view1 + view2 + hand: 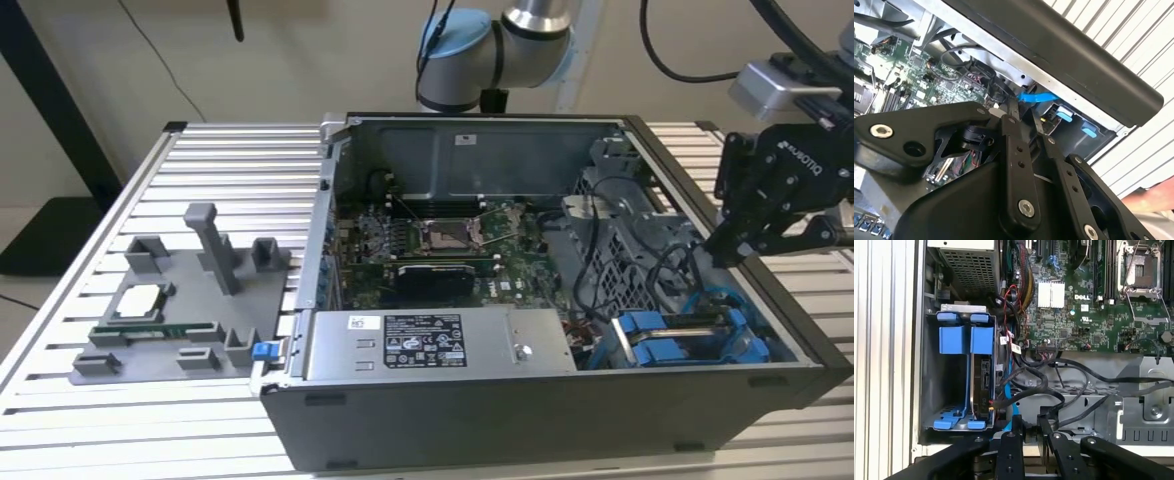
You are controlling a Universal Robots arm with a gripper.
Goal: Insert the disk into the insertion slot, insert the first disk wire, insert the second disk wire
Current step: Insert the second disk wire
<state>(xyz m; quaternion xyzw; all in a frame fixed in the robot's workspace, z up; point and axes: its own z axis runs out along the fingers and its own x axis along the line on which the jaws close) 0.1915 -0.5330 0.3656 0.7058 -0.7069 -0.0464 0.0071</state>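
Black and angular, the end effector is held over the open computer case, just beside a blue wire; it is spread open. The disk is seen seated in the insertion slot, within its blue carrier. It is judged stiff, weighty and shock-sensitive, best gripped by the carrier tabs. Room is crowded by black cables; the case is carried on a slatted metal tabletop.

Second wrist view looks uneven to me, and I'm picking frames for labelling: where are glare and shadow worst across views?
Second wrist view: motherboard corner washed out, pincer near-black. First wrist view: insertion slot interior shadowed, motherboard evenly lit. Exterior view: soft, even light.
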